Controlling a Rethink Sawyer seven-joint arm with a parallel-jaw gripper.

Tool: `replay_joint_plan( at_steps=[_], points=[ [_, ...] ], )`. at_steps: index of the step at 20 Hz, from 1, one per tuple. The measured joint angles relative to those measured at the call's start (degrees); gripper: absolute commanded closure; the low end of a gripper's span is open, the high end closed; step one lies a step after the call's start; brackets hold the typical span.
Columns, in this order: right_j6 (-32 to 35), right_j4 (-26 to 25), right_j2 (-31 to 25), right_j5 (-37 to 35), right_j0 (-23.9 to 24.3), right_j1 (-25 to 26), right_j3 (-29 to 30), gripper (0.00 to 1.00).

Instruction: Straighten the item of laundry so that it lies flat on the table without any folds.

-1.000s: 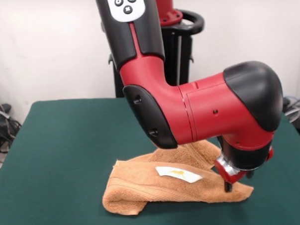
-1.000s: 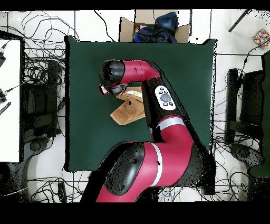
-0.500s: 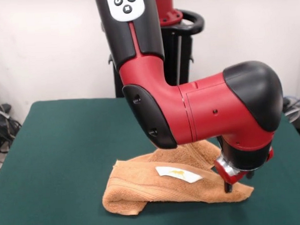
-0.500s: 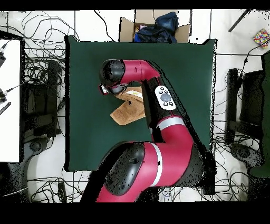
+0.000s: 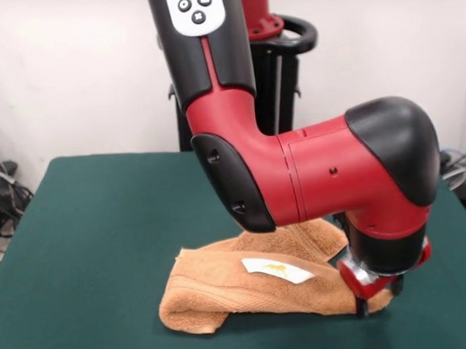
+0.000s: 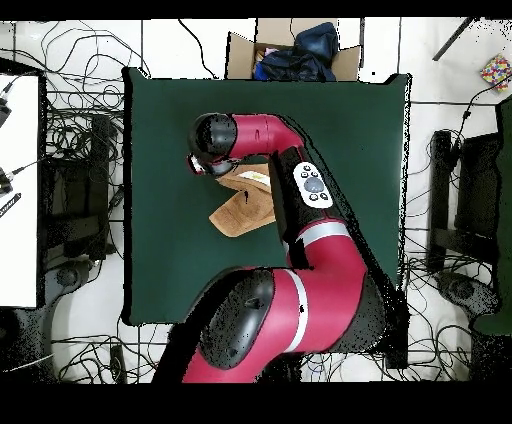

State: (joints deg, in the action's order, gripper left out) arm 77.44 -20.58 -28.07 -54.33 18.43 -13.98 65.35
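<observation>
Gripper (image 5: 362, 304) sits low at the towel (image 5: 246, 294) corner on the right; its state I cannot tell. Towel lies folded over near the table (image 5: 96, 227) front, long axis running left from the gripper.

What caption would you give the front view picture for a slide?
Red robot arm's gripper lowered onto a corner of a folded orange towel on a green table.
</observation>
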Motion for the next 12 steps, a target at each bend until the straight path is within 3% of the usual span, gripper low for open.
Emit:
replay_joint_plan(
  at_steps=[6,12],
  points=[
    [0.0,0.0,0.9,8.8,-1.7,-2.0,0.3,0.00],
    [0.0,0.0,2.2,8.0,-4.0,-5.3,0.4,0.00]
  ],
)
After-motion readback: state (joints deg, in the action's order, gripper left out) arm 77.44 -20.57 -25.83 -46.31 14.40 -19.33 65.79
